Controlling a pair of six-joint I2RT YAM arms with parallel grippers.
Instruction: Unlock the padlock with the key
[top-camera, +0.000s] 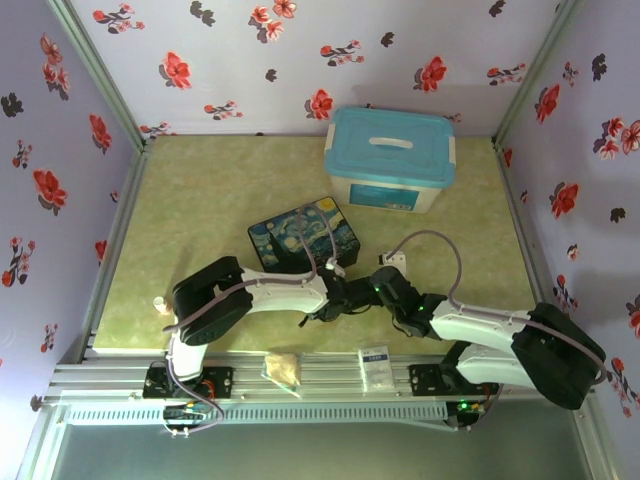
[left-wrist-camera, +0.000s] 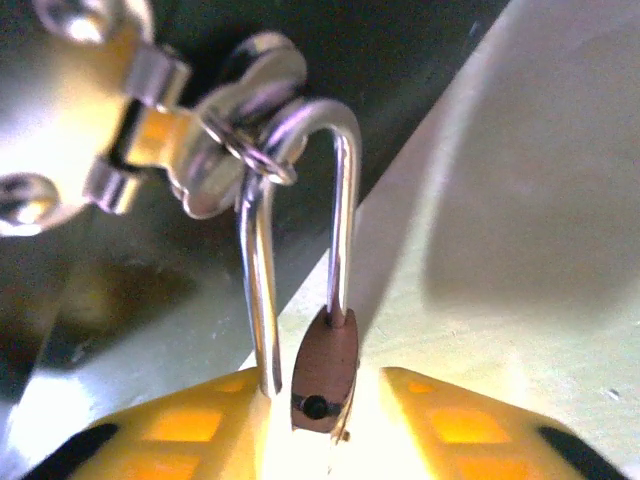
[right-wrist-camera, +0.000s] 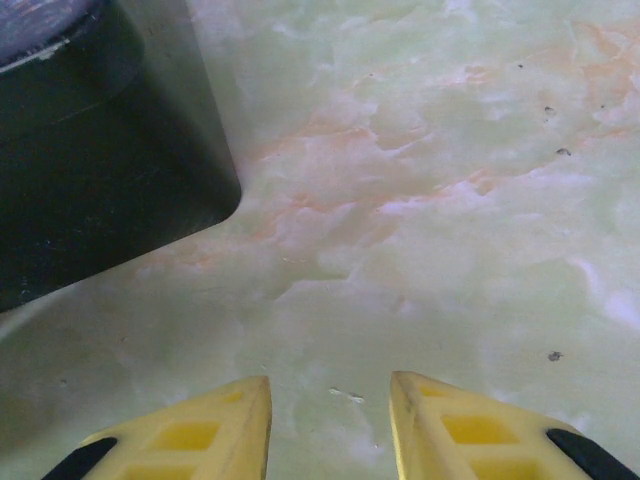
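The padlock hangs edge-on between the yellow fingers of my left gripper. Its silver shackle loops up through a small ring on the metal hasp of the dark starry-night tin. One shackle leg enters the brass body; the other runs down beside it, out of its hole, against the left finger. A bright gap shows between the body and the right finger, so the jaws stand open around the lock. My right gripper is open and holds nothing, low over the table beside the tin's dark corner. The key is out of view.
A white box with a blue lid stands at the back right. The small white piece right of the tin is part of my right arm. Two packets rest on the front rail. Both arms meet just in front of the tin.
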